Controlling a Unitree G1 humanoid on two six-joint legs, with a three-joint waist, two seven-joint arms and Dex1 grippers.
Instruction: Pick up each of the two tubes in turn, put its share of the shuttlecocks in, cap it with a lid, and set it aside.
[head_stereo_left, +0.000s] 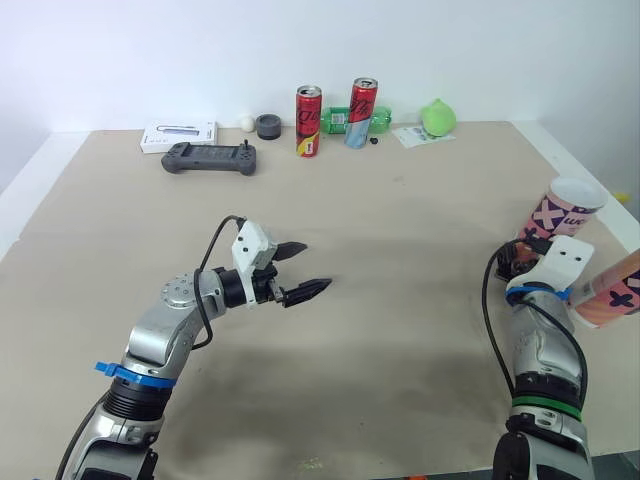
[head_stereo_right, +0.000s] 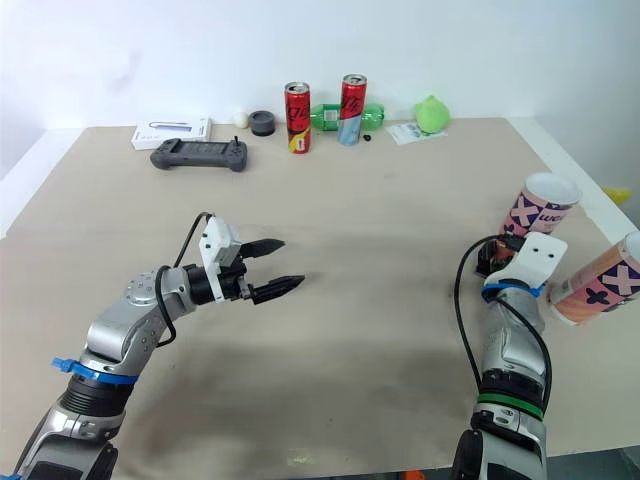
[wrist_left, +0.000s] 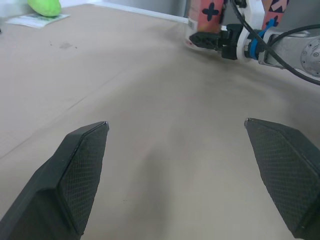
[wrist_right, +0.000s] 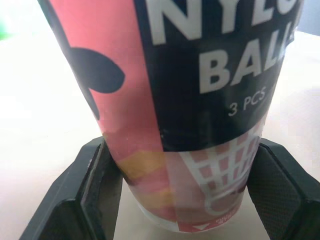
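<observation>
2 pink tubes with black X marks sit near the right edge of the table (head_stereo_left: 400, 250). One tube (head_stereo_left: 568, 212) stands with its white-rimmed top up and a dark band reading "3 PCS". The second tube (head_stereo_left: 612, 290) stands upright just beside it, nearer the edge.

Tabletop (head_stereo_left: 400, 230). Far edge, left to right: box (head_stereo_left: 178, 135) with controller (head_stereo_left: 210, 157) before it, can (head_stereo_left: 308, 120), second can (head_stereo_left: 360, 113), and a bottle (head_stereo_left: 335, 119) lying behind both. Right edge: upright tube (head_stereo_left: 568, 212) with right gripper (head_stereo_left: 515, 260) at its foot; second tube (head_stereo_left: 615, 290), also upright, just right. Left gripper (head_stereo_left: 316, 265) over centre-left.
</observation>
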